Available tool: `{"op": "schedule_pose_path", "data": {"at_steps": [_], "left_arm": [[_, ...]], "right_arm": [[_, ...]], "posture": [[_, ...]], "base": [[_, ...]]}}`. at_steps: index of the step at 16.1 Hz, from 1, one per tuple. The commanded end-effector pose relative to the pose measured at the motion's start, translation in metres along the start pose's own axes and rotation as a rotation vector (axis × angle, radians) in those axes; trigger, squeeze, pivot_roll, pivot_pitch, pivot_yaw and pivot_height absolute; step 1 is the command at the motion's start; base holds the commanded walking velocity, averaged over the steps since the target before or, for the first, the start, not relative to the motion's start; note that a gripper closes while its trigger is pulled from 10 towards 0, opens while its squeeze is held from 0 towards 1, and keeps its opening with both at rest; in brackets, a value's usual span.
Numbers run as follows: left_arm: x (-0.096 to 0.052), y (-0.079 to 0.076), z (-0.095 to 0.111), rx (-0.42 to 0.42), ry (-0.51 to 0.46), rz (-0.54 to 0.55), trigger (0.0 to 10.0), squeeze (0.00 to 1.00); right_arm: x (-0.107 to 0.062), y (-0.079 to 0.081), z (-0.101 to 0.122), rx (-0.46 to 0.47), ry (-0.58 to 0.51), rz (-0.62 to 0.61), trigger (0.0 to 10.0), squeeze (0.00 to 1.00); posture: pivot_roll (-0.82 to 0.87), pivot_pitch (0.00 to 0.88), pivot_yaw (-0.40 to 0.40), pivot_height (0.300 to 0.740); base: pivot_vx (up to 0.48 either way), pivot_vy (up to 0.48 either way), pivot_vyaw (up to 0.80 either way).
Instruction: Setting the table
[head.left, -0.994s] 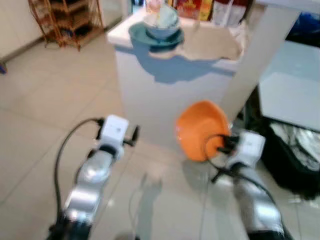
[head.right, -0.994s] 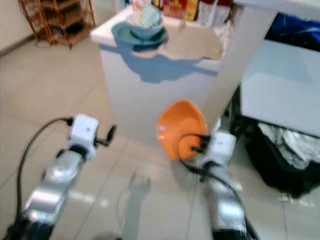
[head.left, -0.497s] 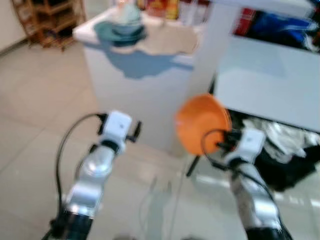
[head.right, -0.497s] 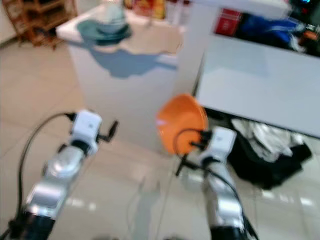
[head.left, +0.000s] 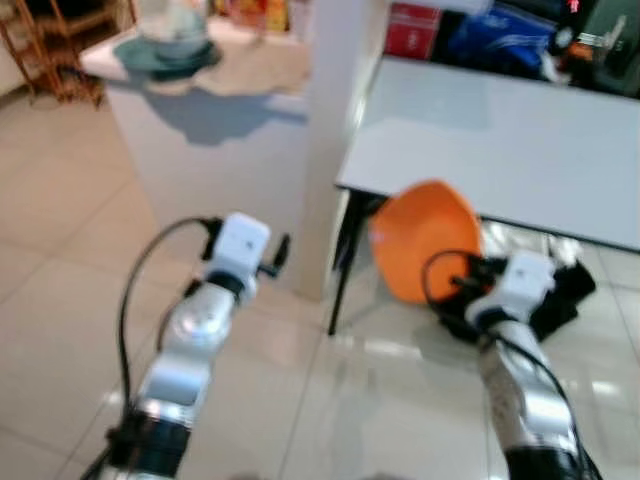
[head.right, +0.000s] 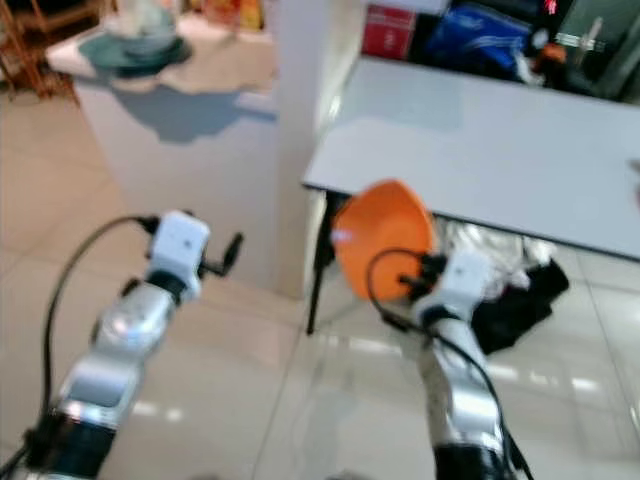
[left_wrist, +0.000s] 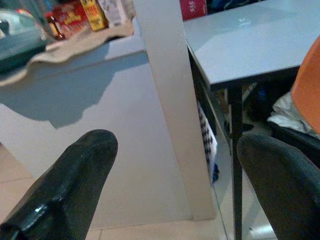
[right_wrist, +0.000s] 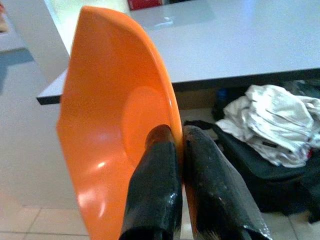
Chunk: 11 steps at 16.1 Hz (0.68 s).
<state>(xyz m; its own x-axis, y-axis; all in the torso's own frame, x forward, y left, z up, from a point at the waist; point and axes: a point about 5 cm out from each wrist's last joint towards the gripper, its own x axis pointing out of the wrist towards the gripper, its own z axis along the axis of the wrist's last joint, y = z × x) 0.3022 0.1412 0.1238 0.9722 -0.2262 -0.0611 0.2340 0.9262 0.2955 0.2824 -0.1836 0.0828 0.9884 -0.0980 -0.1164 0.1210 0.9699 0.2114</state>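
Right gripper (right_wrist: 176, 145): clenched on the rim of an orange bowl (right_wrist: 112, 150), one black finger pressed inside the bowl and one against its back. The bowl is held on edge, tilted, in the air in front of the grey tabletop (head.left: 500, 150), at about the level of its near edge and above the tiled floor (head.left: 60, 260). The bowl's lower edge is cut off in the right wrist view.

Left gripper (left_wrist: 175, 165): released, its fingers (left_wrist: 75, 175) spread wide and nothing held between them. It is raised before a white pillar (head.left: 330, 120) that stands at the tabletop's left corner.

Grey tabletop: bare where visible; carried on a dark leg (head.left: 340, 270) at its near left corner. Its far edge is blurred, and a red box is behind it, with a blue item that cannot be made out.

Under the tabletop: a heap of white cloth (right_wrist: 272, 127) is laid on something black (right_wrist: 260, 175), partly hidden by the right arm in the eye views.

White counter (head.left: 200, 150), left of the pillar: a teal dish (head.left: 165, 52) is stacked with something pale, too blurred to identify; a beige cloth (head.left: 250, 70) is draped beside it. Coloured packages (left_wrist: 90, 15) are seen at the back. A wooden rack (head.left: 40, 45) is cut off at the upper left.
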Motion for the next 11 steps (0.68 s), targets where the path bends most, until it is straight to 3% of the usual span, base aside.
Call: {"op": "schedule_pose_path", "data": {"at_steps": [1, 10, 11], "left_arm": [[0.002, -0.006, 0.004, -0.002, -0.013, -0.019, 10.0, 0.00], [0.003, -0.012, 0.006, -0.018, -0.027, -0.042, 10.0, 0.00], [0.003, -0.012, 0.005, -0.048, -0.016, -0.039, 10.0, 0.00]], "right_arm": [[0.002, -0.007, 0.013, 0.001, -0.057, -0.020, 10.0, 0.00], [0.000, -0.018, 0.016, 0.011, -0.075, -0.064, 10.0, 0.00], [0.000, -0.017, 0.017, 0.018, -0.076, -0.060, 10.0, 0.00]], "posture": [[0.05, 0.018, -0.024, 0.740], [0.03, 0.041, -0.019, 0.740], [0.03, 0.041, -0.019, 0.740]], "base": [[0.000, -0.480, 0.00], [0.000, -0.480, 0.00], [0.000, 0.000, 0.00]]}}
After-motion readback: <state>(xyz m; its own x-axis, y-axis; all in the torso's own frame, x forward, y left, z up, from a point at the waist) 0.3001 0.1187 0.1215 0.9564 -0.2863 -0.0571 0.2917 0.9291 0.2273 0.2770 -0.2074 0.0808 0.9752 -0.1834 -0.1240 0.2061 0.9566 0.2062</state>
